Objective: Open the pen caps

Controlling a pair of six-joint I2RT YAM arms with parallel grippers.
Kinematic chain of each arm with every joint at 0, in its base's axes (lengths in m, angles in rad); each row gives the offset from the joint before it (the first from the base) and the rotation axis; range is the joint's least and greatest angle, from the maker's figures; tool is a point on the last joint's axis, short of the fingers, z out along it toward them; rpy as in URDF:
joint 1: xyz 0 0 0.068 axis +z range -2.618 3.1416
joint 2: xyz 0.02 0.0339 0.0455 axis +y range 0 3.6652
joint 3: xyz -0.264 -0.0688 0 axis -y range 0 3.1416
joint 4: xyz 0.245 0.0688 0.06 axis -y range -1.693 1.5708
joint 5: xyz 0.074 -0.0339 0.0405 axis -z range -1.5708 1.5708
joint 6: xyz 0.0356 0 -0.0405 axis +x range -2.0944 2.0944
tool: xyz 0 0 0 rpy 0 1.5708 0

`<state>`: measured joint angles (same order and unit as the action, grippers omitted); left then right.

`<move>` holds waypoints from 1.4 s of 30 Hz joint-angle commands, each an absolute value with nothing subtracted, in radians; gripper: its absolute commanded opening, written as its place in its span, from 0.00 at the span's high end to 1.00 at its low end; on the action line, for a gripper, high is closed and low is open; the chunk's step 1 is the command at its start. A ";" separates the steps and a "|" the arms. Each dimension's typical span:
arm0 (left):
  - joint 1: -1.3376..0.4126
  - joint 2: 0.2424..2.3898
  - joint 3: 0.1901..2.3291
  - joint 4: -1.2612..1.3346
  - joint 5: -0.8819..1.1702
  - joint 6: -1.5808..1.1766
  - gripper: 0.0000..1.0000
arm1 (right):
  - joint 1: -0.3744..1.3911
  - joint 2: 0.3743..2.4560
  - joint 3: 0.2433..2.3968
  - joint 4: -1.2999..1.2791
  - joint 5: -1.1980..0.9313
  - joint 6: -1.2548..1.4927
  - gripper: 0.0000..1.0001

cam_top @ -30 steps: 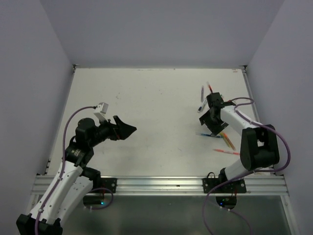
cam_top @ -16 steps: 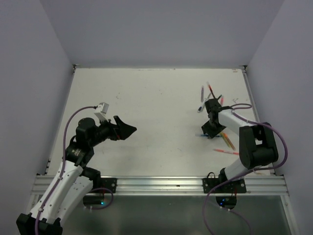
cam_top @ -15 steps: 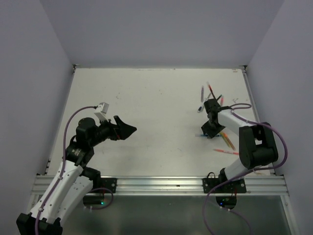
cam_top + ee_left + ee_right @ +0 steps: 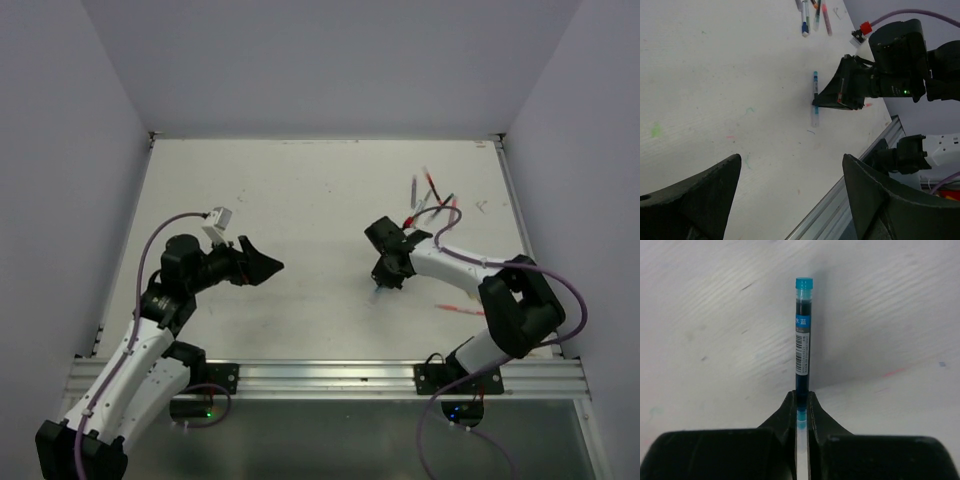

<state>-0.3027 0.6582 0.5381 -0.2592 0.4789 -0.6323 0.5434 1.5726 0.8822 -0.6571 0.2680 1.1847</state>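
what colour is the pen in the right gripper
The pen is teal blue with a white barcode label, clearest in the right wrist view.

Left arm is up off its base with the elbow bent and the wrist pointing inward toward the other arm. The left gripper hangs in the air with its jaws spread wide. Over on the other side, the right arm stretches low and across to its left. The right gripper is tipped down, fingers pinched tight on the teal pen.
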 commanded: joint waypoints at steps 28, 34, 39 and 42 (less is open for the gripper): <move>-0.374 0.813 0.253 0.282 0.647 -0.808 0.55 | 0.893 1.476 0.739 0.548 -0.241 1.012 1.00; -0.379 0.841 0.249 0.296 0.660 -0.810 0.64 | 0.894 1.480 0.752 0.551 -0.213 1.017 1.00; -0.385 0.834 0.250 0.295 0.664 -0.810 0.66 | 0.897 1.496 0.775 0.545 -0.196 1.014 1.00; -0.387 0.841 0.252 0.296 0.673 -0.811 0.67 | 0.896 1.509 0.785 0.551 -0.192 1.012 1.00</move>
